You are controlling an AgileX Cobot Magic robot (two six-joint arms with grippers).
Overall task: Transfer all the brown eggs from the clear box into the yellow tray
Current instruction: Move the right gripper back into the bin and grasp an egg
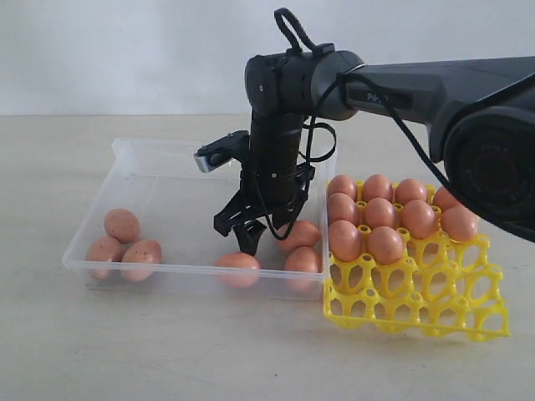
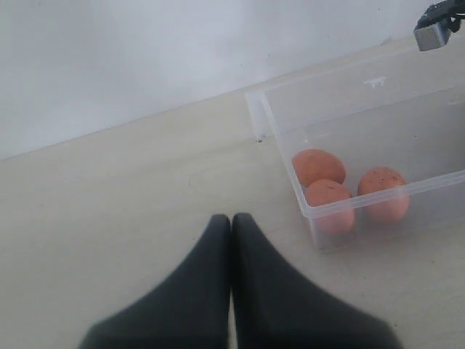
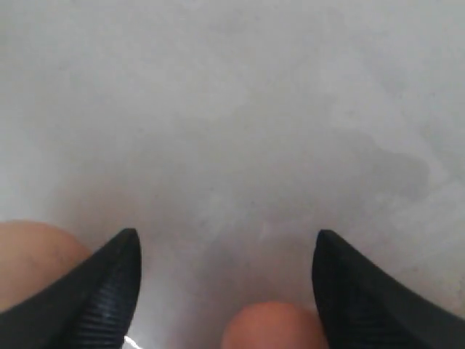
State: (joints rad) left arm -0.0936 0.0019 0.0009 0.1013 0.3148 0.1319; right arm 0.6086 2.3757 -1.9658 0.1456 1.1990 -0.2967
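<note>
The clear box (image 1: pixel 188 276) fills the left of the exterior view, with the yellow tray (image 1: pixel 418 305) just beside its wall at 3 o'clock. Ten brown eggs (image 1: pixel 380 213) already sit in the tray. Its two rows toward 12 o'clock are full, and the third row holds two at its 9 o'clock end. Six more lie in the box, three bunched at 8 o'clock and three at 5 o'clock.

The right gripper (image 1: pixel 251 230) hangs released, jaws wide, pointing down into the box above the 5 o'clock group. I judge it is lining up the next pick. Centring comes first: the right wrist view shows one egg (image 3: pixel 272 327) between the fingers (image 3: pixel 349 291) but nearer one of them, and a neighbouring egg (image 3: pixel 33 265) partly behind the other. Shift until only one egg lies in the gap, then lower so the fingers meet its widest part. Close softly, lift above the box wall, and set it in the third row's next free cup.

The left gripper (image 2: pixel 231 218) is clenched on nothing, over bare table (image 2: pixel 109 218) outside the box near the 8 o'clock eggs. It need not move.

The eggs are oval, alike in size, orange-brown and matte. Faint dark speckles show on those in the left wrist view.
</note>
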